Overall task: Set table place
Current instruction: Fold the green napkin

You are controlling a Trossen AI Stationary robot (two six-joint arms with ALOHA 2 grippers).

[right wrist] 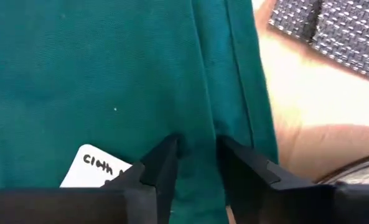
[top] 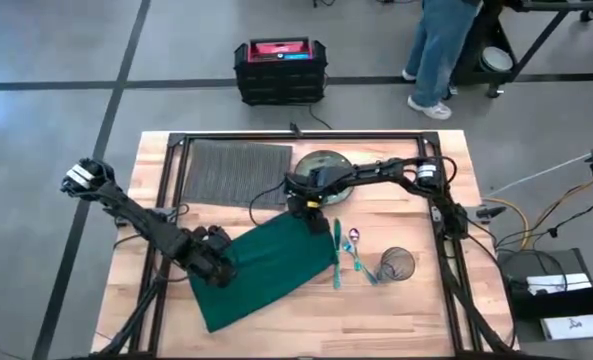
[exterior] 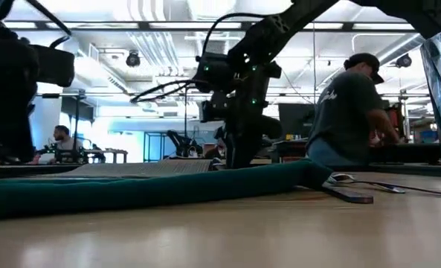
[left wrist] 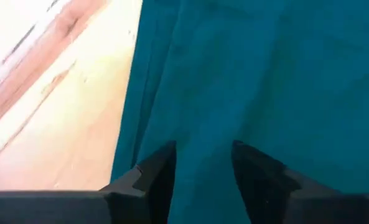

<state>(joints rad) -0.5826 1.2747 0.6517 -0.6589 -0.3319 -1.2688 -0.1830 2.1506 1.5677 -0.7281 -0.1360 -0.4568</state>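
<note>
I see right end effector [top: 298,210] open over the green napkin's [top: 266,265] far edge, left end effector [top: 219,268] open above its left part; dark grey ribbed placemat [top: 234,170] flat at desk's [top: 416,310] far-left, beside plate [top: 323,163]; person [exterior: 352,112] standing behind

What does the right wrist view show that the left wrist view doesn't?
Only the right wrist view shows a white label on the napkin, a corner of the placemat, and the plate's rim. Only the left wrist view shows a wide stretch of bare table beside the napkin's edge. Both show the green napkin lying beneath that arm's own open fingers: right gripper, left gripper.
</note>
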